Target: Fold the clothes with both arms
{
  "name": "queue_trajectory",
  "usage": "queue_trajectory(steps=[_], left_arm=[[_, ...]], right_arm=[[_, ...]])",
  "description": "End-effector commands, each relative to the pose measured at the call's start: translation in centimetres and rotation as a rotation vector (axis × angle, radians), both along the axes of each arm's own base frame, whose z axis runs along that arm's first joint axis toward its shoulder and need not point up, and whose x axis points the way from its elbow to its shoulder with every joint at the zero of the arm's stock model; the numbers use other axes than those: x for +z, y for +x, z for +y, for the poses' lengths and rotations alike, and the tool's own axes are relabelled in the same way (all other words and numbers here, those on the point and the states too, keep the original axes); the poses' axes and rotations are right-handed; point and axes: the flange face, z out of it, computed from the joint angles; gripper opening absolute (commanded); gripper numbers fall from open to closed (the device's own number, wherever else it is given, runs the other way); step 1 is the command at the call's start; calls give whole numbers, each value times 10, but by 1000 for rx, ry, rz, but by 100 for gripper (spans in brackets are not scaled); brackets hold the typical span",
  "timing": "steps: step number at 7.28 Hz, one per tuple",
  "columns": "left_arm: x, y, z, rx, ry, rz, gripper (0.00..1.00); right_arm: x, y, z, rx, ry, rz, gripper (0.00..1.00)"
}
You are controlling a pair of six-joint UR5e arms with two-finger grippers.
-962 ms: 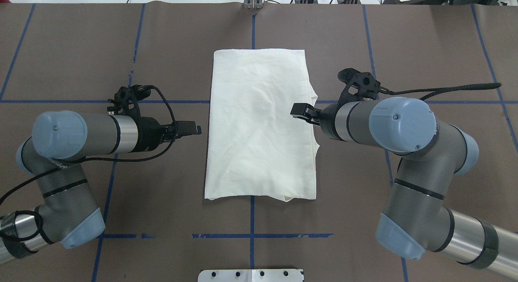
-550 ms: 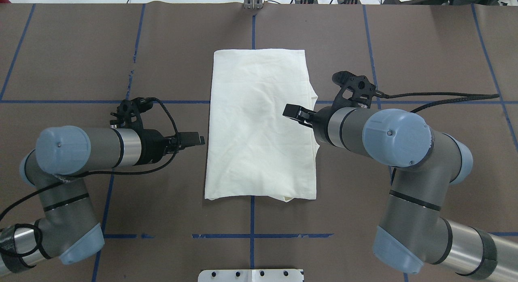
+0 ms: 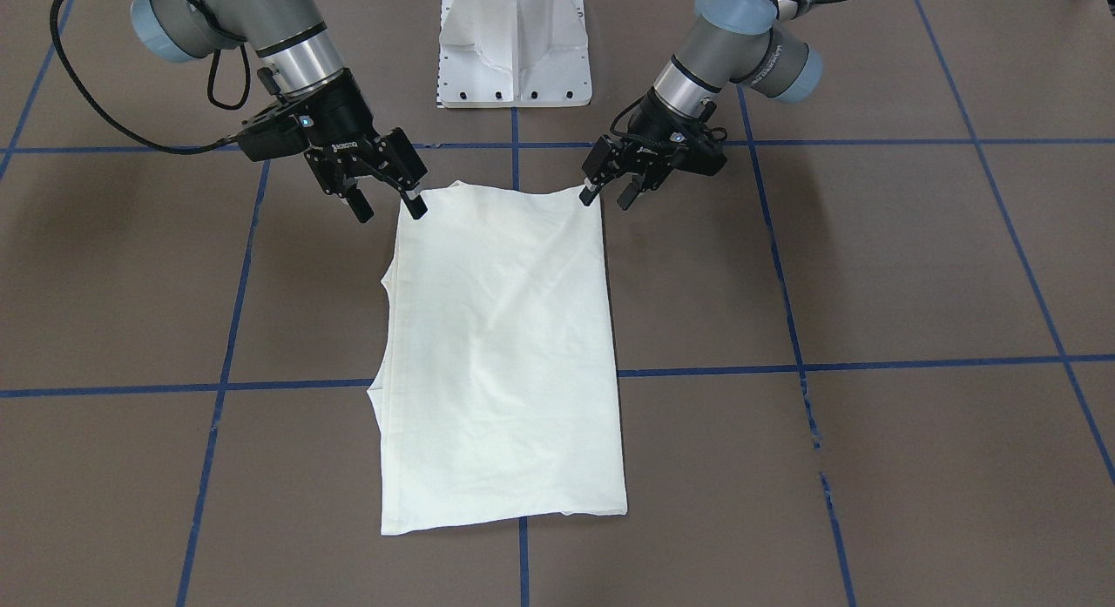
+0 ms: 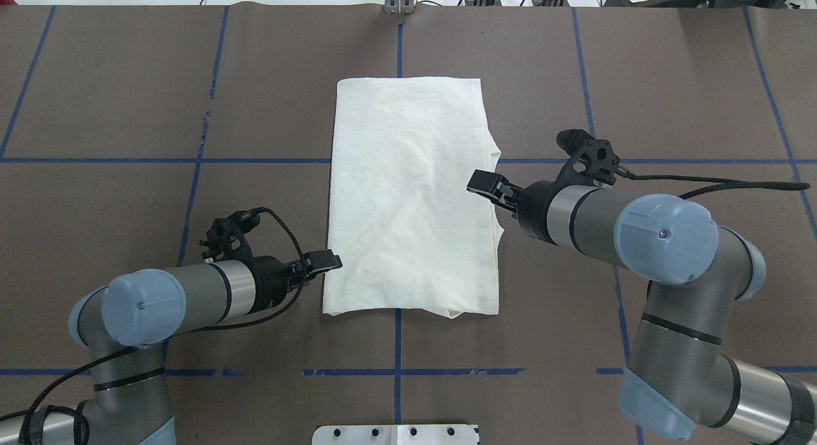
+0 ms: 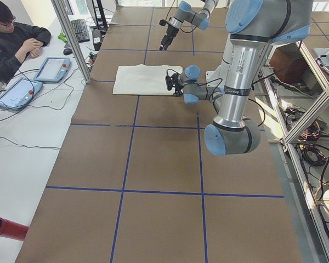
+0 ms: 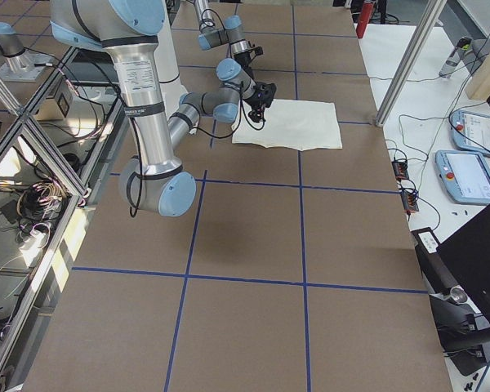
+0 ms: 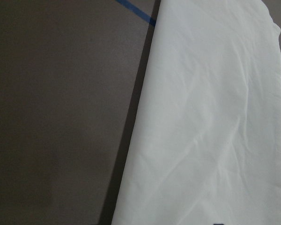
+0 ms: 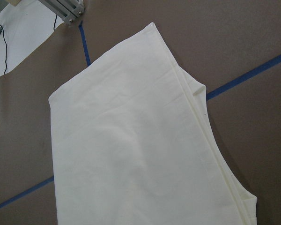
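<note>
Cream fabric T-shirt (image 4: 408, 196) lies central on brown blue-taped table cover (image 4: 127, 81), already a long plain rectangle, so crosswise folds likely remain; left black two-finger gripper (image 3: 609, 199) and right black two-finger gripper (image 3: 389, 211) hover wide, empty, flanking its long edges.

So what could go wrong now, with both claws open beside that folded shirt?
First, the shirt has stepped, uneven layers along its edge on the robot's right, so the right gripper might pinch only the top ones and leave the rest behind. Second, it lies flat on the table; the left gripper, open near a corner, could push and bunch it rather than catch it.
</note>
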Motion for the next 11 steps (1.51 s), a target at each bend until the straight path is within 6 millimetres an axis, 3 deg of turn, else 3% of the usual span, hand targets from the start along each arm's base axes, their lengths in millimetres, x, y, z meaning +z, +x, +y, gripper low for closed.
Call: queue_trajectory(steps=[1,3,6,10,11], left_arm=[[0,15,20,22,-42,14,77],[0,22,32,34,-69,21,71],[15,38,34,39,-78,-11,71],[10,36,34,41,-75,-3,71],[4,38,34,41,-73,8,63]], right_arm=[[2,0,1,0,-2,-3,100],[4,0,1,4,-4,0,100],[5,-2,2,4,-4,1,100],[4,-3,3,3,-5,-3,100],[4,-3,3,3,-5,-3,100]])
